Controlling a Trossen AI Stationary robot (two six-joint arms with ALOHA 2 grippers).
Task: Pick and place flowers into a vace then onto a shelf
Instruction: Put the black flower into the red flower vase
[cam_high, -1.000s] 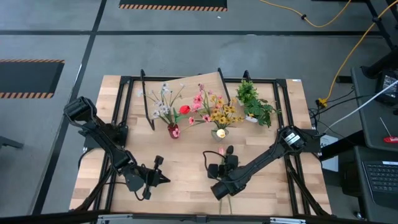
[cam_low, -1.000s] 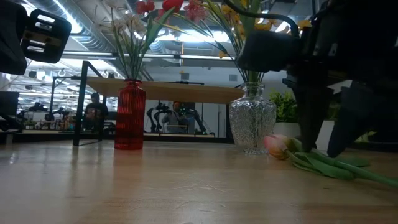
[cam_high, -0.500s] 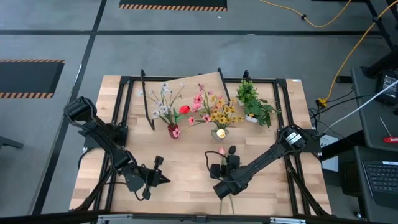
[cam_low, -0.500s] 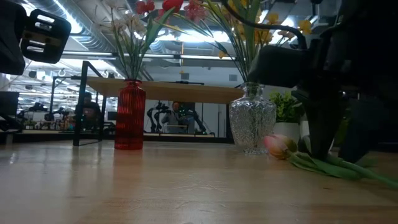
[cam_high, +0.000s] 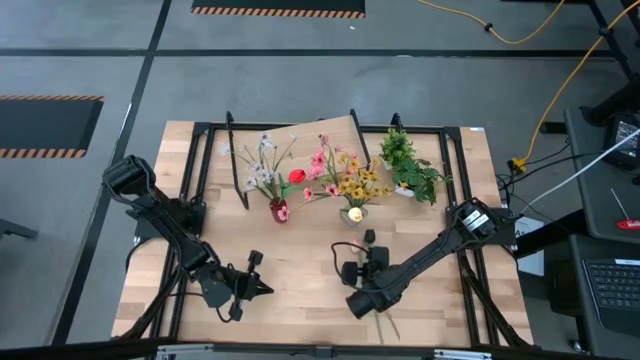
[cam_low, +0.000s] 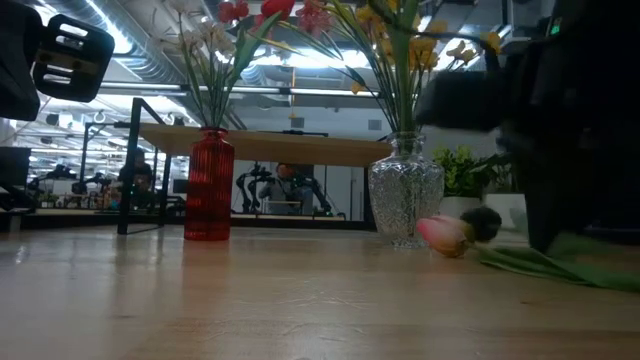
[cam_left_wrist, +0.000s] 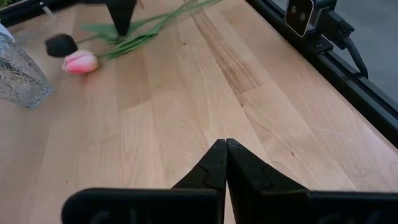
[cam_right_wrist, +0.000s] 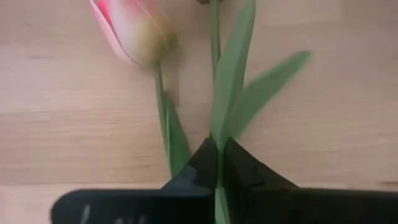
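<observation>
The right gripper (cam_right_wrist: 217, 163) is seen low over the near middle of the table (cam_high: 300, 275), its fingers pinched narrow on a green stem of the flowers lying flat on the wood. In the right wrist view the two dark fingers (cam_right_wrist: 198, 163) are closed together around a leafy stem (cam_right_wrist: 229, 87), while a pink tulip (cam_right_wrist: 130, 28) lies just beside it on its own thinner stem, which runs down next to the left finger without being clearly held. In the low view the pink tulip head (cam_low: 442, 235) rests on the tabletop just in front of the clear glass vase (cam_low: 405, 203), with a small dark maroon head (cam_low: 481, 223) touching or just behind it, and the green leaves (cam_low: 550, 265) trail off to the right under the dark bulk of the right arm. The left gripper (cam_left_wrist: 222, 163) is held above the near left part of the table, its fingers drawn fully together on nothing. The red vase (cam_high: 279, 211) and the clear glass vase (cam_high: 352, 214) stand side by side near the middle of the table, each already filled with flowers (cam_high: 345, 178). The shelf (cam_high: 300, 150) is placed behind the vases toward the far edge, and a bushy potted plant (cam_high: 408, 165) stands to its right.
</observation>
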